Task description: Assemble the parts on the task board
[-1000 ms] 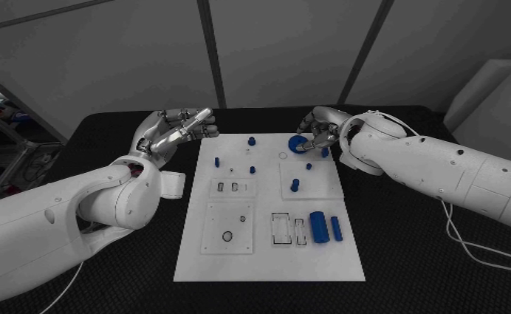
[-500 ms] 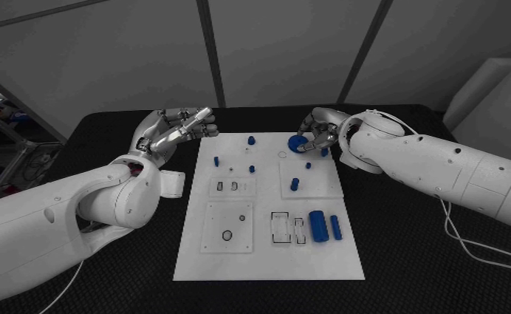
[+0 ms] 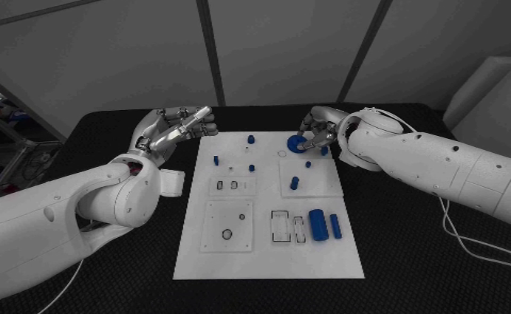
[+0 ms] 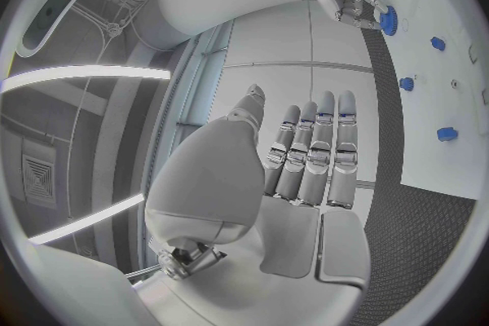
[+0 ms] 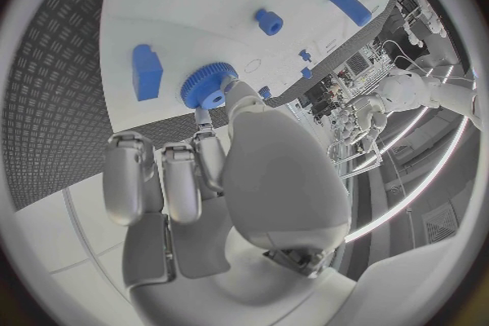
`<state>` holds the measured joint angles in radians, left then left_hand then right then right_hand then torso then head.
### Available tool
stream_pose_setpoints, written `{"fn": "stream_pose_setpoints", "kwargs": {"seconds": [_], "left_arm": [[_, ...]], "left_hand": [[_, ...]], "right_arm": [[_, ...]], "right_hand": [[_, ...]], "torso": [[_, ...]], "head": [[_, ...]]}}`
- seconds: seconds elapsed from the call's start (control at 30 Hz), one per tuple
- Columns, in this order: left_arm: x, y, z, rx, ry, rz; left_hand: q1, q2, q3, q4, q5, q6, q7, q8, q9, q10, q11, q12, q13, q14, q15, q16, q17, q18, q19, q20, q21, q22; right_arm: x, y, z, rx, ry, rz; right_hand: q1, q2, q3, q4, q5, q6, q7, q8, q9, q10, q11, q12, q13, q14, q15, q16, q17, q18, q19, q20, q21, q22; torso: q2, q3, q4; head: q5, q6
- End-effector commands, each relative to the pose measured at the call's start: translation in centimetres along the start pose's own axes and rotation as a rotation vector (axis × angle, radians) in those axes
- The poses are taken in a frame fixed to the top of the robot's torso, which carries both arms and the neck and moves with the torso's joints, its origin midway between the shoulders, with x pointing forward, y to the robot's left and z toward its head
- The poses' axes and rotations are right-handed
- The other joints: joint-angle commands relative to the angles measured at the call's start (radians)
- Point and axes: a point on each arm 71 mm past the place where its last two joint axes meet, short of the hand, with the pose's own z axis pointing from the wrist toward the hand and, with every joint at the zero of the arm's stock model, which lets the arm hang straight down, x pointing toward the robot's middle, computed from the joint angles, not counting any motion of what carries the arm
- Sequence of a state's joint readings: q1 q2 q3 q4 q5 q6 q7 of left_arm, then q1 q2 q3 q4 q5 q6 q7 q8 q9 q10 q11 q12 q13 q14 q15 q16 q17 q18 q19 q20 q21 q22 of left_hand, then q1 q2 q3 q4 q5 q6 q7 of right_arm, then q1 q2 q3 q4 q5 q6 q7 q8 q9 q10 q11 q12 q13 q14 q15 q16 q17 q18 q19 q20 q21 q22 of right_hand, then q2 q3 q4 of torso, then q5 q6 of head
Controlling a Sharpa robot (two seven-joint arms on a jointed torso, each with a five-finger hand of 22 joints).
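The white task board [image 3: 266, 262] lies in the middle of the black table. My right hand [image 3: 320, 129] hovers over the board's far right corner and pinches a blue gear [image 3: 298, 144] between thumb and a finger. The right wrist view shows the gear [image 5: 209, 85] at the fingertips, just above the board [image 5: 204, 0]. My left hand [image 3: 176, 131] is raised beside the far left corner, holding nothing, its fingers [image 4: 310, 155] stretched out. A thick blue cylinder [image 3: 317, 225] and a thinner blue bar [image 3: 335, 227] lie at the board's near right. Small blue pegs [image 3: 251, 140] stand at the far end.
A small white block is part of my left arm, fixed at the wrist. A pale cable [image 3: 460, 240] trails over the table [image 3: 426, 277] at the right. Clear inset plates [image 3: 229, 227] lie on the board's near half.
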<state>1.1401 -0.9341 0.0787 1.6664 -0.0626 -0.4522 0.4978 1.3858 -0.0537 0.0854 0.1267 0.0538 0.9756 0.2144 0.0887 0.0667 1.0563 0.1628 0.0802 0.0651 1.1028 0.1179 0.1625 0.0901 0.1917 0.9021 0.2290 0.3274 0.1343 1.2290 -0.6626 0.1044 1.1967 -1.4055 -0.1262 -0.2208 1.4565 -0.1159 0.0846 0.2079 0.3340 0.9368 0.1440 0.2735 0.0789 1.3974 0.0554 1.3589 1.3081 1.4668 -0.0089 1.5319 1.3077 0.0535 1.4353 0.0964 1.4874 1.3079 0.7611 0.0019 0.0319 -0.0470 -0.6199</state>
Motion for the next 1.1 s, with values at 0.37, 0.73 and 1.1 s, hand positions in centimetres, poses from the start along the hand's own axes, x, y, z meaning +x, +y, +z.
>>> {"fn": "stream_pose_setpoints", "kwargs": {"seconds": [0.37, 0.73, 1.1], "left_arm": [[0.0, -0.1, 0.0, 0.006, 0.014, 0.0], [0.0, -0.1, 0.0, 0.003, 0.013, 0.0], [0.0, -0.1, 0.1, 0.002, 0.015, -0.001]], "left_hand": [[-0.001, 0.009, 0.002, -0.006, -0.006, -0.003, 0.005, -0.005, -0.001, -0.004, 0.005, -0.004, -0.001, 0.0, 0.003, -0.006, -0.002, -0.01, 0.008, 0.001, -0.003, -0.001], [-0.002, 0.009, 0.002, -0.006, -0.006, -0.003, 0.005, -0.005, -0.001, -0.004, 0.005, -0.004, -0.001, 0.0, 0.003, -0.006, -0.002, -0.01, 0.008, 0.001, -0.003, -0.001], [-0.003, 0.011, 0.002, -0.006, -0.006, -0.003, 0.006, -0.007, -0.001, -0.005, 0.006, -0.006, -0.001, -0.001, 0.004, -0.008, -0.002, -0.01, 0.008, 0.001, -0.003, -0.002]], "right_arm": [[-0.3, 0.9, -0.1, -0.015, -0.081, -0.058], [-0.7, 5.7, -1.5, -0.179, -0.231, -0.134], [0.7, 9.9, -0.8, -0.265, -0.227, -0.176]], "right_hand": [[-0.013, 0.012, 0.028, 0.002, -0.001, 0.044, -0.013, 0.003, 0.003, 0.016, -0.008, 0.014, 0.021, 0.086, -0.012, 0.005, 0.183, -0.011, 0.015, -0.004, 0.012, 0.07], [-0.016, 0.003, 0.042, -0.003, 0.012, 0.062, -0.02, -0.001, 0.005, 0.031, -0.014, 0.03, 0.042, 0.086, -0.017, 0.005, 0.183, -0.016, 0.028, -0.009, 0.02, 0.091], [-0.018, -0.001, 0.046, -0.005, 0.007, 0.065, -0.021, -0.005, 0.005, 0.032, -0.015, 0.032, 0.044, 0.086, -0.018, 0.005, 0.183, -0.018, 0.035, -0.01, 0.024, 0.101]], "torso": [[-0.001, 0.0006, -0.0001], [0.0, -0.0003, 0.0009], [0.0, -0.0014, 0.0023]], "head": [[0.001, 0.001], [0.004, 0.003], [0.011, 0.0]]}}
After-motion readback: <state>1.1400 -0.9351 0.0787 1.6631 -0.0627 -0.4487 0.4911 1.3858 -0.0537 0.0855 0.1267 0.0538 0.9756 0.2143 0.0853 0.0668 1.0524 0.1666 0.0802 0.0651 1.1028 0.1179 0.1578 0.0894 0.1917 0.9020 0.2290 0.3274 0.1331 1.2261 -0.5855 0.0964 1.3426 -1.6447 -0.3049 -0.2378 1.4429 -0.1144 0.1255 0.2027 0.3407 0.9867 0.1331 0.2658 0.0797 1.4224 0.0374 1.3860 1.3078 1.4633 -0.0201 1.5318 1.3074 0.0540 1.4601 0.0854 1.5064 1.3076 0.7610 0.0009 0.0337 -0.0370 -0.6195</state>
